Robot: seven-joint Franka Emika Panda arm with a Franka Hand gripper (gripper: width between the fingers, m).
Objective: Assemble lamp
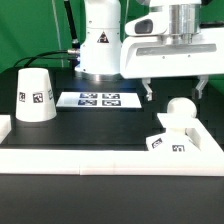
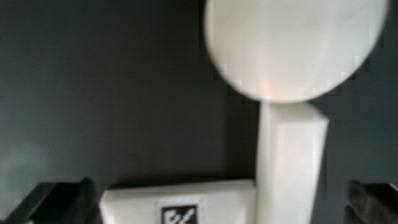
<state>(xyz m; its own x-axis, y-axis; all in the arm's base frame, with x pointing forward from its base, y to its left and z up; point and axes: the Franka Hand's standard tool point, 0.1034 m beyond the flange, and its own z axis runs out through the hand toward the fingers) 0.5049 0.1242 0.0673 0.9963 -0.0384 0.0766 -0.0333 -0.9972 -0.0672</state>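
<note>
The white ball-shaped bulb (image 1: pixel 180 109) stands at the exterior view's right, right at the small blocky base (image 1: pixel 166 141) with its tags. I cannot tell whether the two are joined. In the wrist view the bulb (image 2: pixel 276 50) lies beyond the end of the white rim beside the base (image 2: pixel 178 203). My gripper (image 1: pixel 172 92) hangs just above them, open and empty. Its dark fingers (image 2: pixel 54 203) stand on either side of base and rim, not touching them. The cone-shaped shade (image 1: pixel 36 95) stands apart at the exterior view's left.
The marker board (image 1: pixel 98 99) lies at the back middle, in front of the robot body (image 1: pixel 100 45). A raised white rim (image 1: pixel 100 157) runs along the front and right of the black table, close to the base.
</note>
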